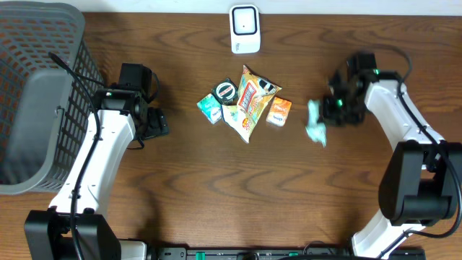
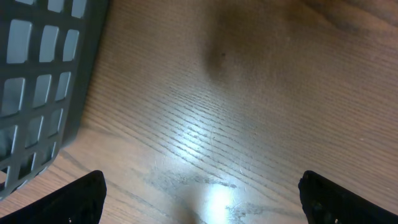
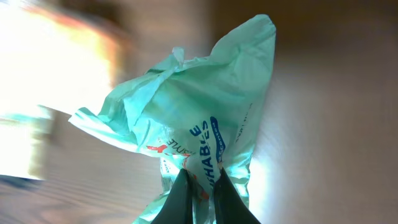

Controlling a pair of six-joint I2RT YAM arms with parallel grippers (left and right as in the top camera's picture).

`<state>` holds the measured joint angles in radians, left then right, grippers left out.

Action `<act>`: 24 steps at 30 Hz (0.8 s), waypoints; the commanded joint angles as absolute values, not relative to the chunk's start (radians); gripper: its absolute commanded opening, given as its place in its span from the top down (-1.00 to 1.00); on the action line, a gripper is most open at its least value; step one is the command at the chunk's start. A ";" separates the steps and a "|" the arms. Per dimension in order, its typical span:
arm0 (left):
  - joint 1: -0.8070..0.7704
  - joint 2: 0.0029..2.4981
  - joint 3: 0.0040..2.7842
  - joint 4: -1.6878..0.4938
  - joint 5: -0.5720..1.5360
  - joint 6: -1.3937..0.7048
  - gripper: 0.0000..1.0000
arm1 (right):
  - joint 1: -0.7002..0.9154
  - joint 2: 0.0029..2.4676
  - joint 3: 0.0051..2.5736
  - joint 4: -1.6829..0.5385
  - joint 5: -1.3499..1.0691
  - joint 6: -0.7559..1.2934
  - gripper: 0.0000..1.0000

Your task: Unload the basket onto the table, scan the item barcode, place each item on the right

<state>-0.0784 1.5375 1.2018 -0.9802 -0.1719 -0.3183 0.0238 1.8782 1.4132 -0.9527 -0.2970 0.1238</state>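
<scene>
My right gripper (image 1: pixel 326 113) is shut on a mint-green plastic packet (image 1: pixel 315 121) at the table's right side. In the right wrist view the two dark fingers (image 3: pixel 180 198) pinch the packet (image 3: pixel 193 106) at its lower edge, blue and red print showing; I see no barcode on it. A white scanner (image 1: pixel 245 29) stands at the back centre, well apart from the packet. My left gripper (image 1: pixel 155 123) hovers open over bare wood to the left, its fingertips (image 2: pixel 87 196) wide apart with nothing between them.
A pile lies mid-table: a small green packet (image 1: pixel 210 108), a round tin (image 1: pixel 225 90), a yellow snack bag (image 1: pixel 250 101) and an orange packet (image 1: pixel 279 110). A grey mesh basket (image 1: pixel 36 94) fills the left edge, its wall (image 2: pixel 43 81) close to the left gripper.
</scene>
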 commanded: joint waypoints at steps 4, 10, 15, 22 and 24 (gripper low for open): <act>-0.075 1.538 1.196 -0.983 -0.192 -0.331 -0.95 | 0.236 1.876 1.664 -0.843 -0.154 0.118 0.98; -0.075 1.538 1.196 -0.983 -0.192 -0.332 -0.96 | 0.379 1.885 1.822 -0.721 0.042 0.080 0.98; -0.075 1.537 1.196 -0.983 -0.192 -0.331 -0.96 | 0.362 1.900 1.845 -0.755 0.207 0.081 0.75; -0.075 1.537 1.196 -0.983 -0.192 -0.331 -0.96 | 0.239 2.011 1.844 -0.777 0.121 0.118 0.12; -0.075 1.538 1.196 -0.983 -0.192 -0.331 -0.96 | 0.195 2.093 1.844 -0.768 0.121 0.083 -0.12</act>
